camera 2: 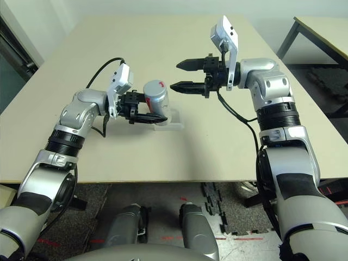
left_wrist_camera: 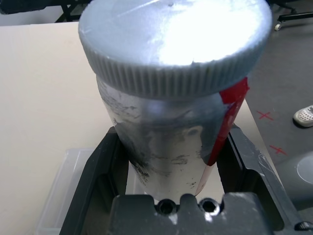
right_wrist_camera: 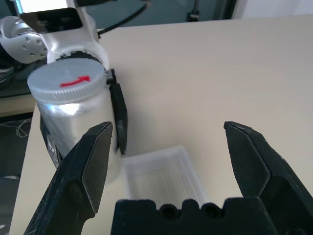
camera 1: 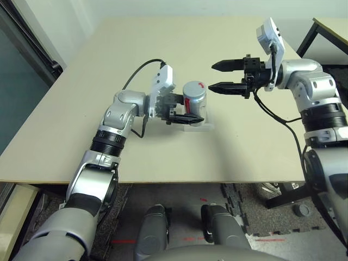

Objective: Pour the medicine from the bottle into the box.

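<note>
The left hand (camera 1: 182,110) is clenched on the bottle (camera 1: 194,100), its black fingers clasping the lower body from the left side and holding it upright, lifted just above the box (camera 1: 198,125). The bottle's long axis stands nearly vertical, the grey cap (left_wrist_camera: 173,39) still screwed on top, the red stripe facing left and near. Directly right of the cap, just beside it but not touching, the right hand (camera 1: 223,76) hangs released, its two fingers spread wide one above the other and pointing left at the bottle. So the cap lies straight ahead of the right hand's fingertips, and this is the nearer free hand for twisting it off; it seems the cap must come away before anything can pour. The clear box sits on the surface (camera 1: 109,65) under and slightly near-right of the bottle, well in from every edge. Open surface spreads far and to both sides, giving room to tip the bottle rightward over the box.
</note>
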You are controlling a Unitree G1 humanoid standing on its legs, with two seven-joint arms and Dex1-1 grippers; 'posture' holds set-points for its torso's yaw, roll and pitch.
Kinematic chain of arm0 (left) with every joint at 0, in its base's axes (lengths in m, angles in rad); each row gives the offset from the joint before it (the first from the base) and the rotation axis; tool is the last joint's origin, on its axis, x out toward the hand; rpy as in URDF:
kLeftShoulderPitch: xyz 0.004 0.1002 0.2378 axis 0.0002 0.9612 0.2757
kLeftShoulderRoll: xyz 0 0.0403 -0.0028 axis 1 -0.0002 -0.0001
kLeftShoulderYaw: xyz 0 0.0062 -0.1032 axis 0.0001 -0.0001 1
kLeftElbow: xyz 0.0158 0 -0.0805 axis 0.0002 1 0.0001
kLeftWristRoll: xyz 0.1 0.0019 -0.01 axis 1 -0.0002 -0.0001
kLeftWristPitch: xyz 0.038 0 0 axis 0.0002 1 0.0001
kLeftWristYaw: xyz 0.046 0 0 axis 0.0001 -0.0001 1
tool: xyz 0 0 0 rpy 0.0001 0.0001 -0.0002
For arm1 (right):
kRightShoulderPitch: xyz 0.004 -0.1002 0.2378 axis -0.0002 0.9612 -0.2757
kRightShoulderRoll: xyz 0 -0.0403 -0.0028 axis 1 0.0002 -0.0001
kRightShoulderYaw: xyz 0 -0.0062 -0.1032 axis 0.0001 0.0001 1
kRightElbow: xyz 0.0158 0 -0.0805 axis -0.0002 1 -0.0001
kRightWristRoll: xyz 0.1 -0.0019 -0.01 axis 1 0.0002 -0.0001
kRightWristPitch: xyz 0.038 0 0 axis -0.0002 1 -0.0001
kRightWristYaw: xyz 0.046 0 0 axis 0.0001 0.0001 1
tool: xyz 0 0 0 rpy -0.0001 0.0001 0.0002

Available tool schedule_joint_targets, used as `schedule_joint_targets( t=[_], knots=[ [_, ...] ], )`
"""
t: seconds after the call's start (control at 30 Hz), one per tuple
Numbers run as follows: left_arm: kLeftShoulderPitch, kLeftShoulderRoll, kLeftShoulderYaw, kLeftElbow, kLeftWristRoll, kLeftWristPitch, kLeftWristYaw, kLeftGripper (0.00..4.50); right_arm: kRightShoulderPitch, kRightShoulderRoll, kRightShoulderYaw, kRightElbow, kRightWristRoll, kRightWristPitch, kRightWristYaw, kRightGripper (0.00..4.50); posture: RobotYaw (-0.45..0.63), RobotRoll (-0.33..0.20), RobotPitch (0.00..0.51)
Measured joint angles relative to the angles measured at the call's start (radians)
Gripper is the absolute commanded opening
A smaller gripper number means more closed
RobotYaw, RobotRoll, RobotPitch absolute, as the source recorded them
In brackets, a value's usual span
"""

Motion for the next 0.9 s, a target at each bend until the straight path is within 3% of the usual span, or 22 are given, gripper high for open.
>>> schedule_joint_targets(
  t=[0.2,0.43,0.63,0.9],
  knots=[
    [0.0,0.005,0.0,0.004,0.0,-0.002,0.009,2.77,0.002,-0.037,-0.001,0.005,-0.012,-0.006,0.007,4.5,-0.01,0.0,0.08],
    [-0.03,0.011,0.003,0.118,0.003,-0.056,0.02,2.77,0.084,-0.054,-0.003,-0.202,0.027,0.119,-0.001,4.5,-0.03,0.0,0.078],
    [-0.079,0.007,0.003,0.21,0.008,-0.115,0.023,2.77,0.107,-0.021,-0.003,-0.383,0.081,0.227,-0.062,4.5,-0.04,0.0,0.078],
    [-0.104,-0.02,0.002,0.286,0.021,-0.159,0.024,2.77,0.098,0.054,0.001,-0.404,0.068,0.228,-0.17,4.5,-0.05,0.0,0.075]
  ],
)
